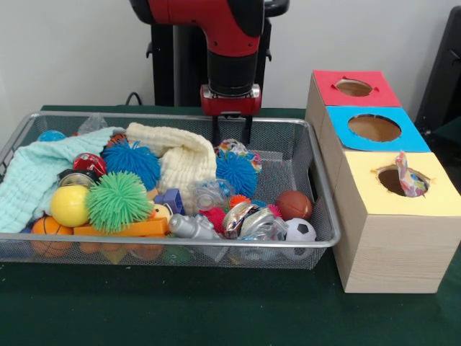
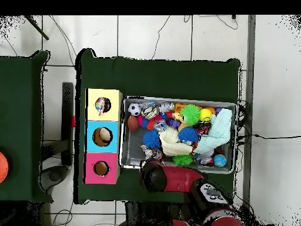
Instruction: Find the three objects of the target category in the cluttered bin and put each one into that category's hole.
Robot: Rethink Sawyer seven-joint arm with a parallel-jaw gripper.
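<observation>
One pincer (image 1: 231, 131) hangs open and empty inside the bin's (image 1: 328, 223) far edge, poised to search. Wrapper (image 1: 408, 177) pokes from the yellow hole (image 1: 397, 180), likely dropped there as sorted.

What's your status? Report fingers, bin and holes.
Fingers open, empty, lowered into the far side of the wire mesh bin. Crinkly wrapped item sticking out of yellow-topped box hole. Cream knitted cloth covering toys below.

A robotics lab: green-clothed table (image 1: 216, 310), tiled floor (image 2: 153, 35) with trailing cables (image 2: 267, 137), plain white wall (image 1: 72, 50).
</observation>
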